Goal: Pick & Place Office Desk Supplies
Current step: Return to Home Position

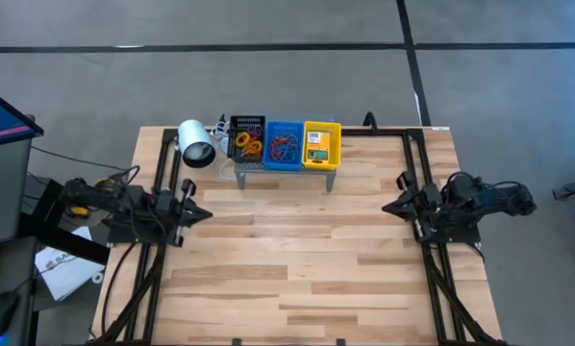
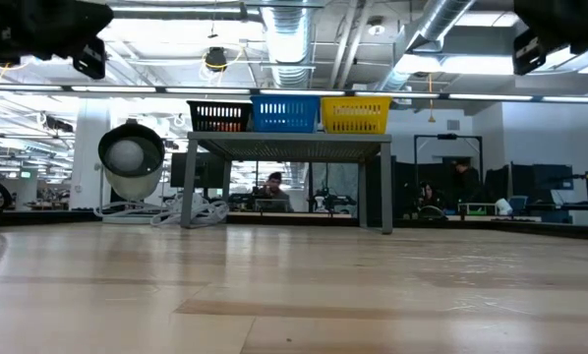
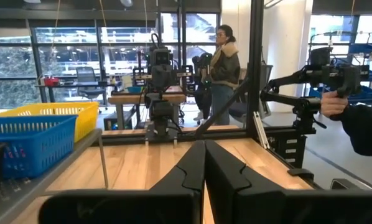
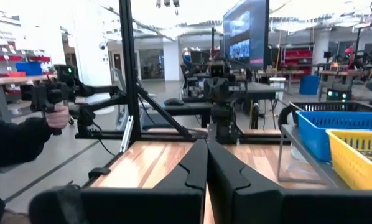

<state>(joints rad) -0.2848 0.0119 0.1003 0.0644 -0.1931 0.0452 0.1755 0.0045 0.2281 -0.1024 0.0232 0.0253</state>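
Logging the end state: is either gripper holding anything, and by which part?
Nothing is held: the left gripper and right gripper are shut and empty.

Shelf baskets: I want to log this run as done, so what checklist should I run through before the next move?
1. Black basket, blue basket and yellow basket in a row on the shelf: ok.
2. Left gripper at the left side of the table, jaws shut, empty: ok.
3. Right gripper at the right side, jaws shut, empty: ok.
4. Neither touches the shelf: ok.
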